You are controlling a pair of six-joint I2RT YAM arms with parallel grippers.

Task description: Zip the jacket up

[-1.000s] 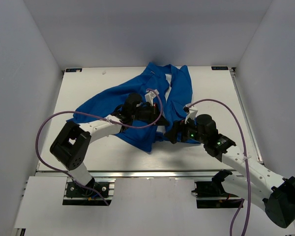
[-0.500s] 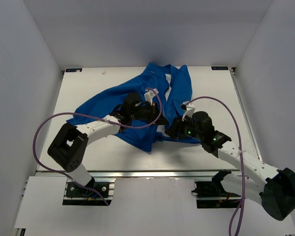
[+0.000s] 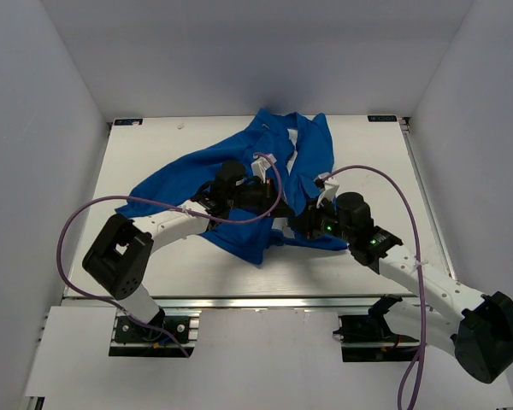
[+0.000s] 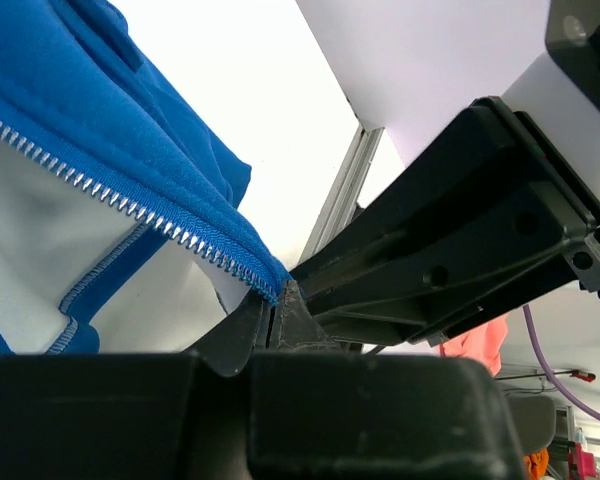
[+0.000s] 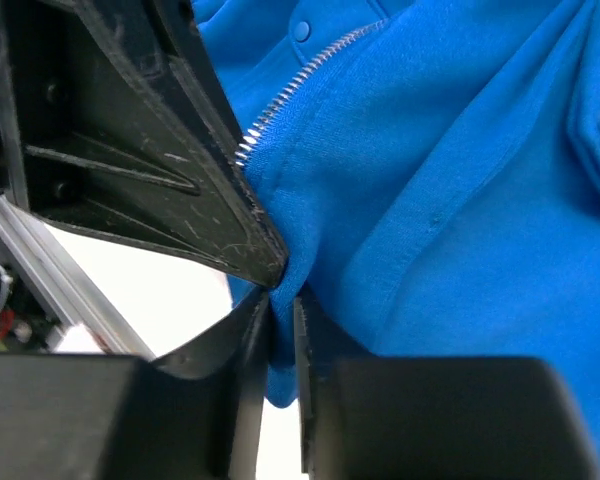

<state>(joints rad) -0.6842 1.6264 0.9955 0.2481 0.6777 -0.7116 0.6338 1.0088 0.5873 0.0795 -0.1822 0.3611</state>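
Your jacket lies crumpled and unzipped across the middle of the table, and both arms reach into its near edge. The left pincer is clamped tight on the cloth right at the bottom end of one row of zipper teeth, with white lining showing beside it. The right pincer has its jaws almost together, with a fold of blue cloth pinched between them just below the other row of teeth. Treat this cloth as light, limp and stretchy: it will probably sag, bunch and slide rather than hold a line. The stitched tape alongside the teeth looks like the firmest place to take hold, low down at the ends, so keep your grips there. You cannot see the slider in any view, so find it first.
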